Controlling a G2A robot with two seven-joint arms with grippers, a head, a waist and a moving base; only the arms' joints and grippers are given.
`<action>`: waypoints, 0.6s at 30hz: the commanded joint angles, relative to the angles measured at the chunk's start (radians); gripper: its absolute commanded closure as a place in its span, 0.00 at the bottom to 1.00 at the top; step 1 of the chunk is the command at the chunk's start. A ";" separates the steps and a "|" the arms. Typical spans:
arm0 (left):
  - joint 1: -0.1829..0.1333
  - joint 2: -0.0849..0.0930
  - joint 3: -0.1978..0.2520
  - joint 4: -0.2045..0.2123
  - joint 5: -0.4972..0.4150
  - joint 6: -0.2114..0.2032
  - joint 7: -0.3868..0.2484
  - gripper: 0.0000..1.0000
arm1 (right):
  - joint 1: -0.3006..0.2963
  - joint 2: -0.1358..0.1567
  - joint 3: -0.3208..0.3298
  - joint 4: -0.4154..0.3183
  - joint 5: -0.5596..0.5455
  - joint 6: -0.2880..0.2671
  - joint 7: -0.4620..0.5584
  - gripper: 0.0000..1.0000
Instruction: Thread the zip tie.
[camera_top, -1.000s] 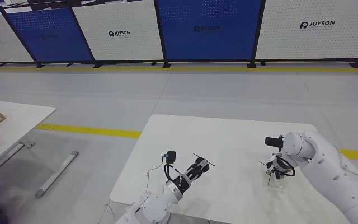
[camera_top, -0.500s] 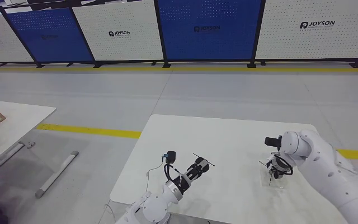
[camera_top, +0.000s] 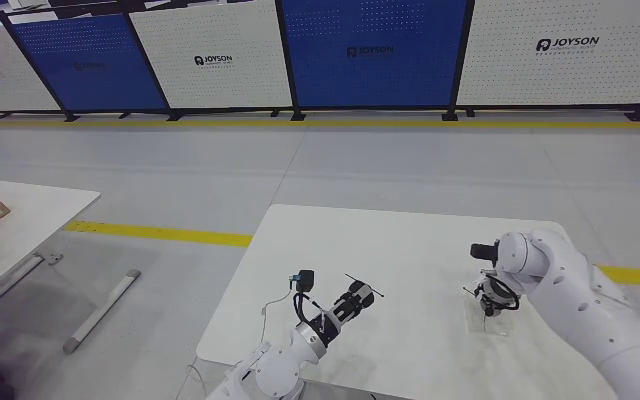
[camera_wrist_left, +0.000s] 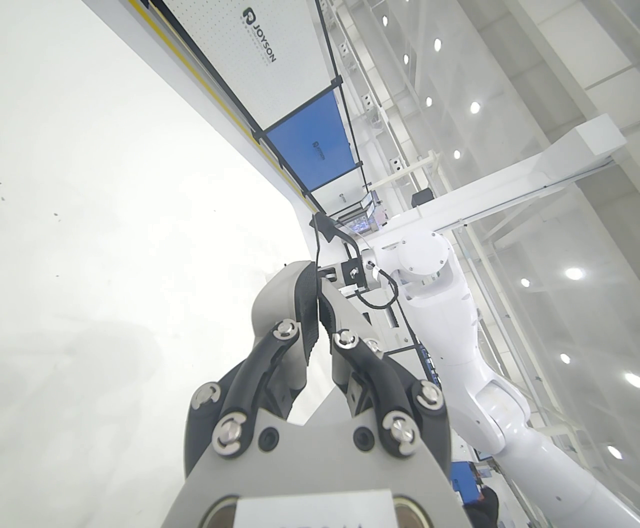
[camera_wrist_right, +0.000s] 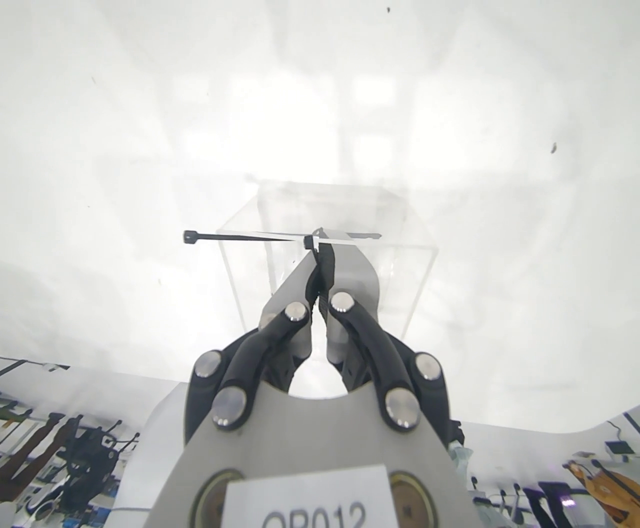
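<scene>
My left gripper (camera_top: 358, 293) (camera_wrist_left: 316, 285) hovers over the middle of the table and is shut on a black zip tie (camera_top: 366, 286) (camera_wrist_left: 316, 240). The thin strip sticks out past the fingertips. Over at the table's right side, my right gripper (camera_top: 487, 301) (camera_wrist_right: 316, 250) is shut on a second black zip tie (camera_wrist_right: 240, 237) near its middle. That tie lies level across the open top of a small clear plastic box (camera_top: 492, 322) (camera_wrist_right: 400, 270), its square head pointing away from the box.
The white table (camera_top: 400, 240) has a wide bare stretch between the two arms. A second white table (camera_top: 40, 215) stands across the floor to the left. Blue and white panels (camera_top: 370, 50) line the back.
My right gripper has closed on its zip tie. The left arm has held still.
</scene>
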 joint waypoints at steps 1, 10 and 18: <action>0.000 0.000 0.000 0.000 0.000 0.000 0.000 1.00 | -0.007 0.007 0.010 -0.019 -0.008 -0.003 0.000 1.00; 0.000 0.000 0.000 0.000 0.000 0.000 0.000 1.00 | -0.104 0.080 0.149 -0.171 -0.039 0.008 -0.059 1.00; 0.000 0.000 0.000 0.000 0.000 0.000 0.000 1.00 | -0.259 0.145 0.351 -0.333 -0.081 0.008 -0.156 1.00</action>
